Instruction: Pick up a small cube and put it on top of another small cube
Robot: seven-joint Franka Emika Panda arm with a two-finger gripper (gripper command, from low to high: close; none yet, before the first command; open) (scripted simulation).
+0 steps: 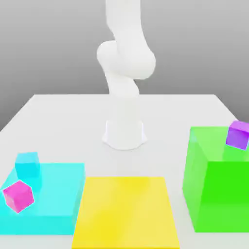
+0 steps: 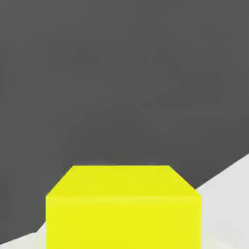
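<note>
The small cube (image 2: 124,209), plain bright yellow, sits very close to the hand camera, with only dark backdrop and a strip of white table far behind it. It hangs in the air with my gripper shut on it. The other small cube (image 1: 18,196), magenta-pink, rests tilted on the near corner of a flat cyan slab (image 1: 53,194) at the exterior view's left. My white arm (image 1: 125,63) rises from its base at the table's middle and runs up past the top of the exterior view.
A small cyan cube (image 1: 27,164) stands on the cyan slab just behind the magenta one. A large flat yellow slab (image 1: 125,211) lies at the front centre. A tall green block (image 1: 219,194) at the right carries a small purple cube (image 1: 238,134). The table (image 1: 68,116) is white.
</note>
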